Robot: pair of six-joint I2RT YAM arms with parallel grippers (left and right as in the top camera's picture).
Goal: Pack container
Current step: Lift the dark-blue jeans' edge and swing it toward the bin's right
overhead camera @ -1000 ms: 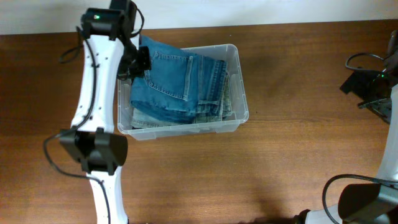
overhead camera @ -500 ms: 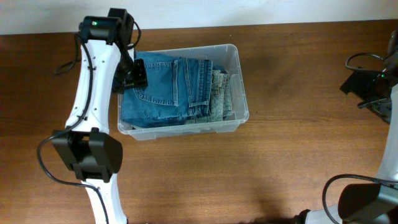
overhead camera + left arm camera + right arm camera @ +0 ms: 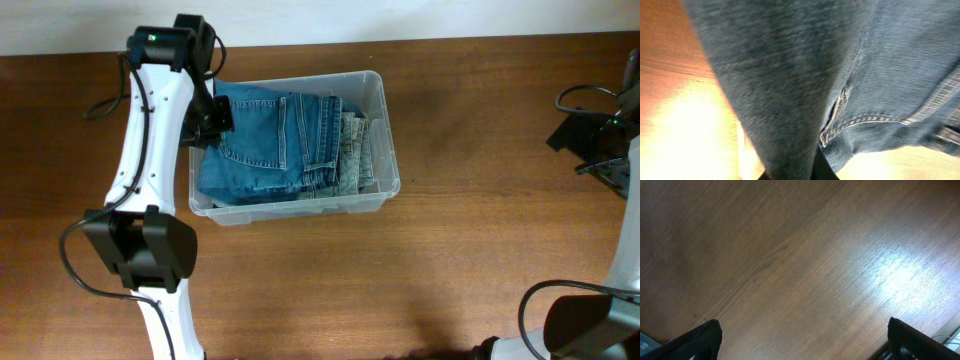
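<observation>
The clear plastic container point(image 3: 386, 128) stands on the table, left of centre in the overhead view. Folded blue jeans point(image 3: 262, 145) lie on top in it, with a paler folded denim piece point(image 3: 357, 150) showing along their right side. My left gripper point(image 3: 214, 118) is at the bin's left wall, over the jeans' left edge. In the left wrist view a fold of the jeans point(image 3: 790, 75) fills the frame and runs down into my left gripper point(image 3: 792, 176), which is shut on it. Far to the right, my right gripper point(image 3: 805, 337) hangs open over bare wood.
The right arm point(image 3: 590, 135) and its cables sit at the table's right edge. The left arm's elbow hangs in front of the bin's left end. A white wall runs along the table's far edge.
The jeans have shifted left and settled flatter inside the container. My left gripper moved toward the table's near edge and slightly left with them. The right arm has not moved.
</observation>
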